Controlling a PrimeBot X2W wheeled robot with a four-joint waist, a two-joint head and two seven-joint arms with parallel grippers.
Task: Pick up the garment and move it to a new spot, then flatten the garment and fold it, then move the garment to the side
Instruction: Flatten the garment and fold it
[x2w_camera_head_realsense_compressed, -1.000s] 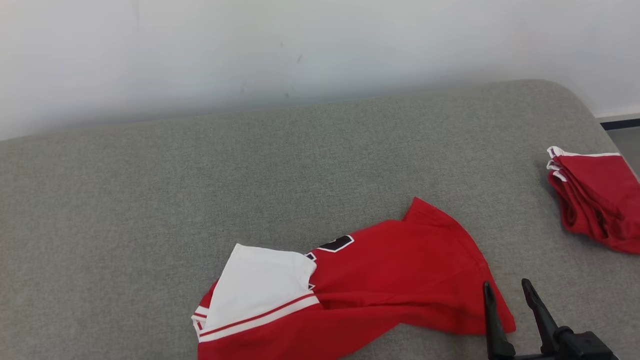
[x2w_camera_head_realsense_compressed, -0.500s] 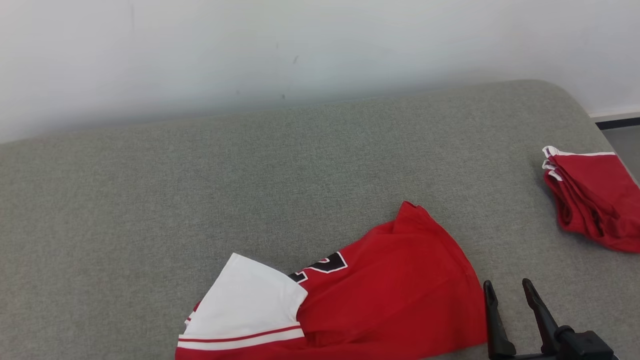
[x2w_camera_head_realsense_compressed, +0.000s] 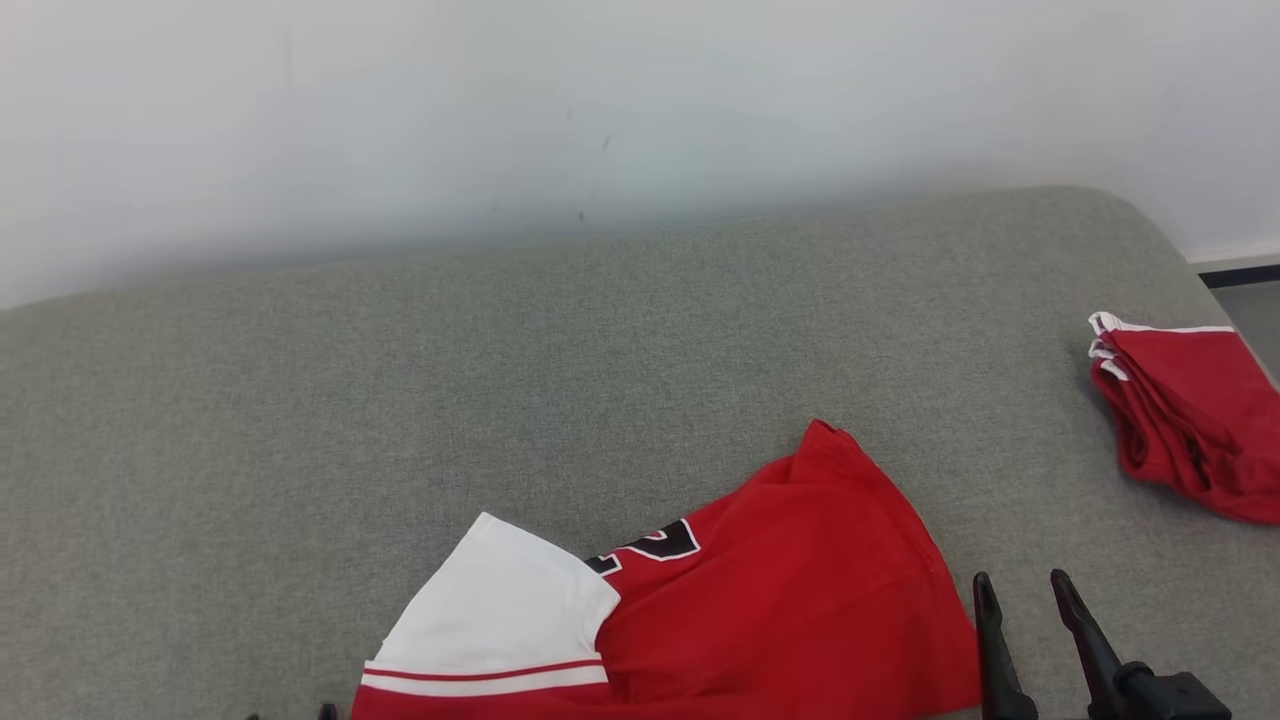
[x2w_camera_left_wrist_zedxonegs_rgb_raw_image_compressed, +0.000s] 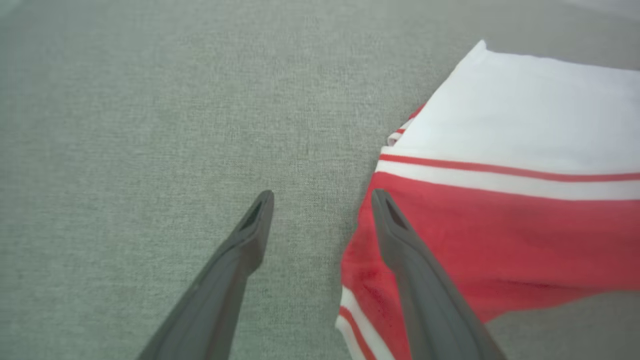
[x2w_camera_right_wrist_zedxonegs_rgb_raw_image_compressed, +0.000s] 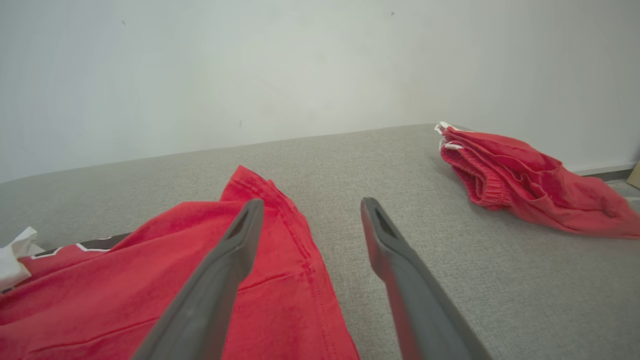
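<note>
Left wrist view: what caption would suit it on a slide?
Left tool, jaws open, poised at the edge of a red-and-white garment on a grey upholstered surface.

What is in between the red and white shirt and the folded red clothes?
The open right gripper, above the grey fabric surface, is between the shirt and the folded red clothes, as the head view shows.
</note>
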